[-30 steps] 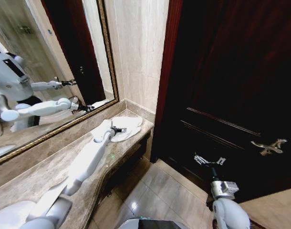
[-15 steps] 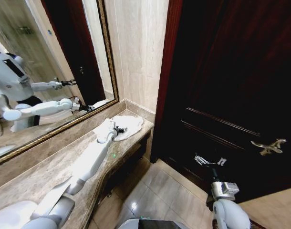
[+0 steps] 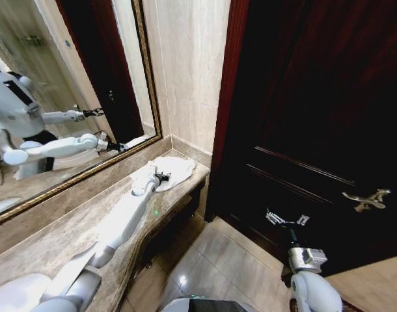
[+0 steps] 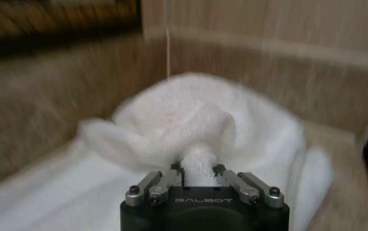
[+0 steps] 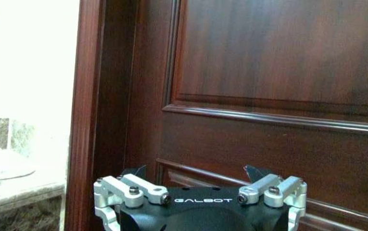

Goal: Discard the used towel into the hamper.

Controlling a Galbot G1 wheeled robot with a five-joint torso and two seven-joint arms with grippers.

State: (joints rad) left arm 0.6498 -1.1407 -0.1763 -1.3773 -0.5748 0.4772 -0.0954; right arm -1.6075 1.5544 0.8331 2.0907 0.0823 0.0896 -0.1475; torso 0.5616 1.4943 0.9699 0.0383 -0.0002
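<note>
my left arm is stretching out along the counter [image 3: 68,227] — left gripper [image 4: 198,168] pinching one white towel [image 4: 190,120]; right gripper [image 5: 200,175] is hanging wide by the door [image 5: 280,72].

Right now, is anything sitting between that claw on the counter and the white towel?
No. The left claw is pinched shut on a bunched fold of the towel on the marble counter, with nothing between them. The right claw hangs open by the dark door.
</note>
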